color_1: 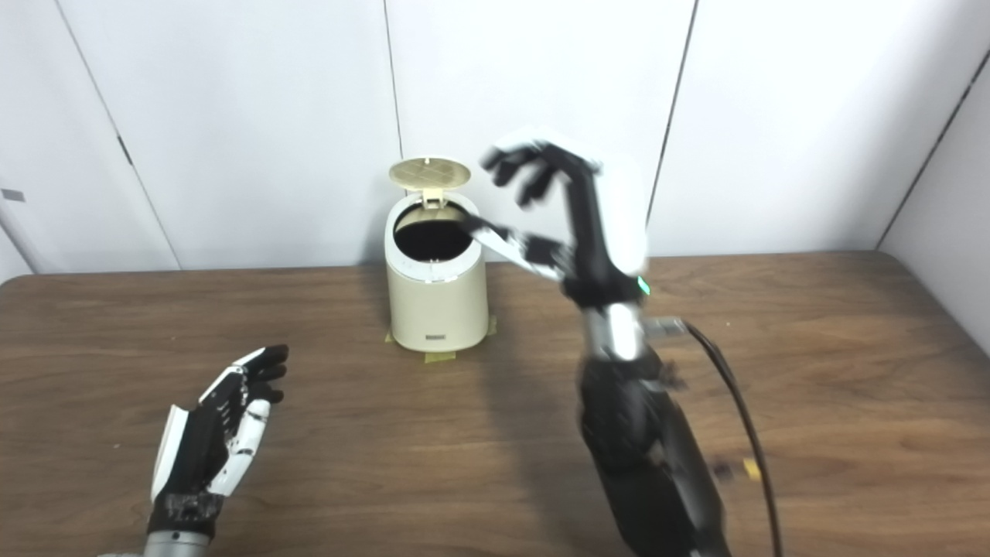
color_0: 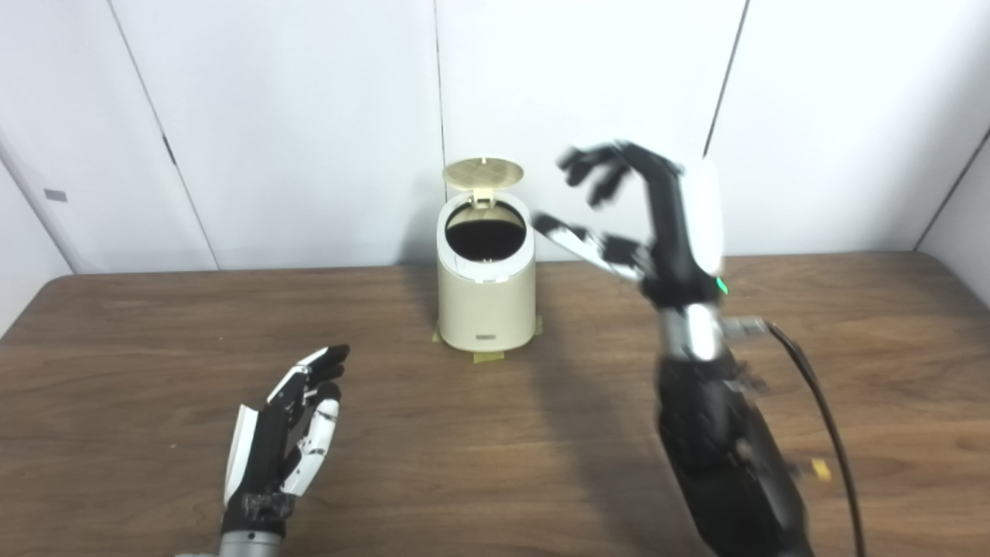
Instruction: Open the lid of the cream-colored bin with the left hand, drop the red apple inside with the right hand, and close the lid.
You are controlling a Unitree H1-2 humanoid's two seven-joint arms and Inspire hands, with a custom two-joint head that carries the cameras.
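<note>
The cream-colored bin stands at the back middle of the table, its round lid tipped up and back, the dark opening exposed. My right hand hangs raised just right of the bin's top, fingers spread and curled, holding nothing; it is motion-blurred. My left hand hovers low at the front left, open, fingers pointing toward the bin and well apart from it. No red apple shows in either view; the bin's inside is too dark to see.
Yellow tape patches mark the bin's base on the brown wooden table. A black cable runs along my right forearm. A small yellow scrap lies at the front right. White wall panels stand close behind the bin.
</note>
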